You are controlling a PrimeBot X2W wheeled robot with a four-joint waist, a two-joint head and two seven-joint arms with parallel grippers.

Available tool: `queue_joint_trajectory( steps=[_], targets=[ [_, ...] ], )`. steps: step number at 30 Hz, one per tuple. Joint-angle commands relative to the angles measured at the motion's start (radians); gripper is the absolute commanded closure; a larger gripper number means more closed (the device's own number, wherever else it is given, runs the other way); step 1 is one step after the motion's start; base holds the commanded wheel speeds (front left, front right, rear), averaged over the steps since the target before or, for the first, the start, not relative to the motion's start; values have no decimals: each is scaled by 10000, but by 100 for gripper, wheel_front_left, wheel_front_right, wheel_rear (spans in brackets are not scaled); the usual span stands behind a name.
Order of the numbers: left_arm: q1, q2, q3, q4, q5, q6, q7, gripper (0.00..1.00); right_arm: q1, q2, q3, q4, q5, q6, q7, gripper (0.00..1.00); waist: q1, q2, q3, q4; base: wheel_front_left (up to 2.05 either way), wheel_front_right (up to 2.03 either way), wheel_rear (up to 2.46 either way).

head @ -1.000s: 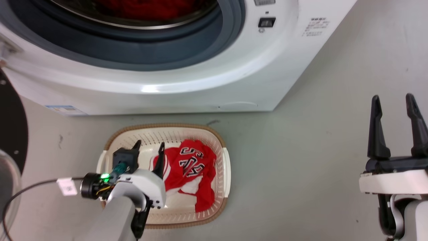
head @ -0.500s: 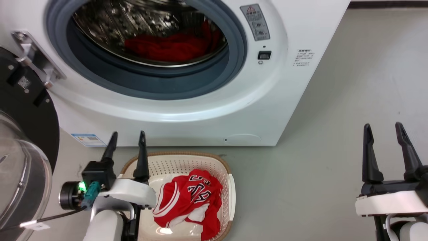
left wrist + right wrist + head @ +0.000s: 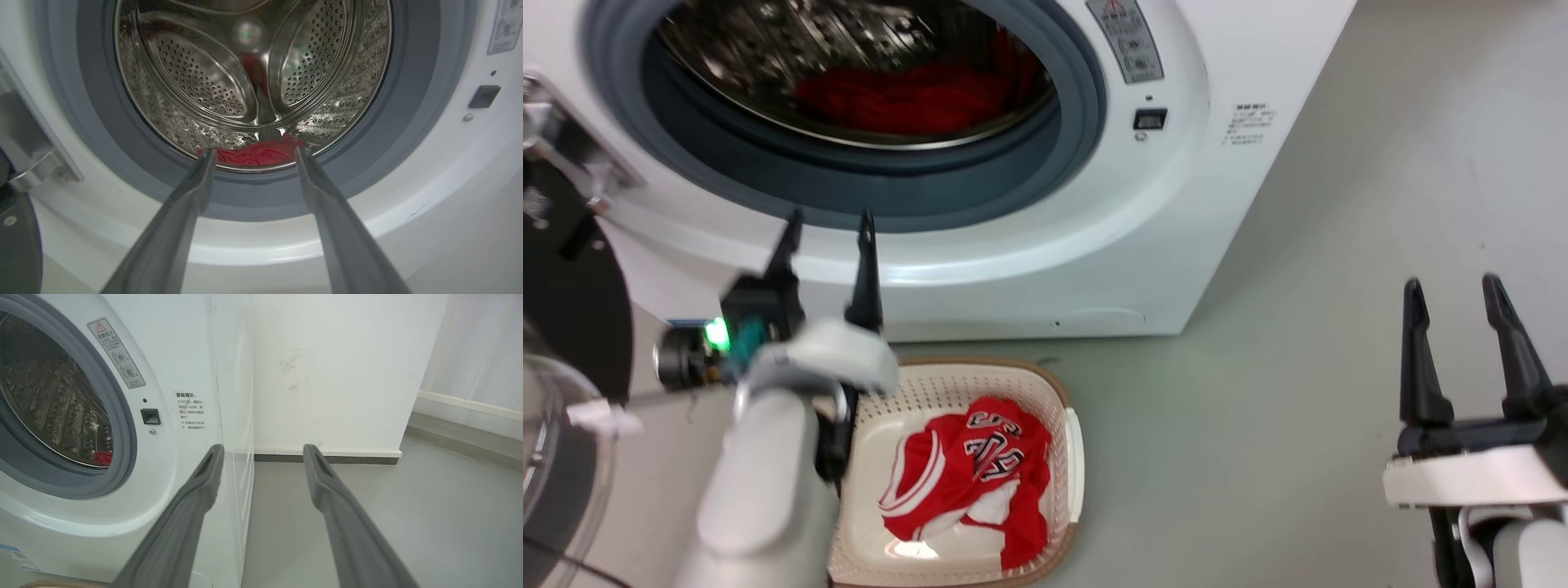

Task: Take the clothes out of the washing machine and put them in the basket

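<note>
While pointing at the washing machine (image 3: 1013,269) opening, holds left gripper (image 3: 829,220) spread, empty. Holds right gripper (image 3: 1452,286) spread too, over floor (image 3: 1298,367) beside machine. Sees red clothes (image 3: 907,98) inside, another jersey (image 3: 972,465) crumpled in basket (image 3: 947,388).

Front of washing machine (image 3: 1176,204): grey warning label (image 3: 1123,37) with red triangle sign, right of the door ring, small print unreadable. Further right, block of black Chinese print (image 3: 191,410), too small to read. On the jersey (image 3: 947,482) in the basket (image 3: 1076,465): black-and-white figures, crumpled, not legible.
</note>
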Motion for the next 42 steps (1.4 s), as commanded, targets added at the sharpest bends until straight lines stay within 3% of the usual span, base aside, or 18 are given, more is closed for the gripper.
queue_joint_trajectory(
  steps=[1, 14, 21, 32, 42],
  targets=[
    [-668, 148, 16, 511, 99, -74, -26, 0, -290, 10, 33, -80, 58, -7, -18, 0, 1, -1, 557, -318, 0, 0, 0],
    [-6018, 1349, -456, 4709, 764, -451, 507, 0, -1317, 16, 75, -181, 600, -8, -18, 0, 1, -1, 2945, -1422, 0, 0, 0],
    [-8514, 2063, -568, 6274, 891, -585, 1785, 0, -1817, 11, 130, -289, 978, -7, -17, 0, 1, -1, 4106, -2098, 0, 0, 0],
    [-11466, 2720, -945, 7573, 927, -1036, 4391, 0, -2086, 18, 259, -462, 1487, -7, -18, 0, 1, -1, 5335, -2685, 0, 0, 0],
    [-12686, 3104, -1297, 8063, 1066, -895, 6510, 0, -2159, 16, 468, -590, 1691, -7, -18, 0, 1, -1, 5864, -2997, 0, 0, 0]
  ],
)
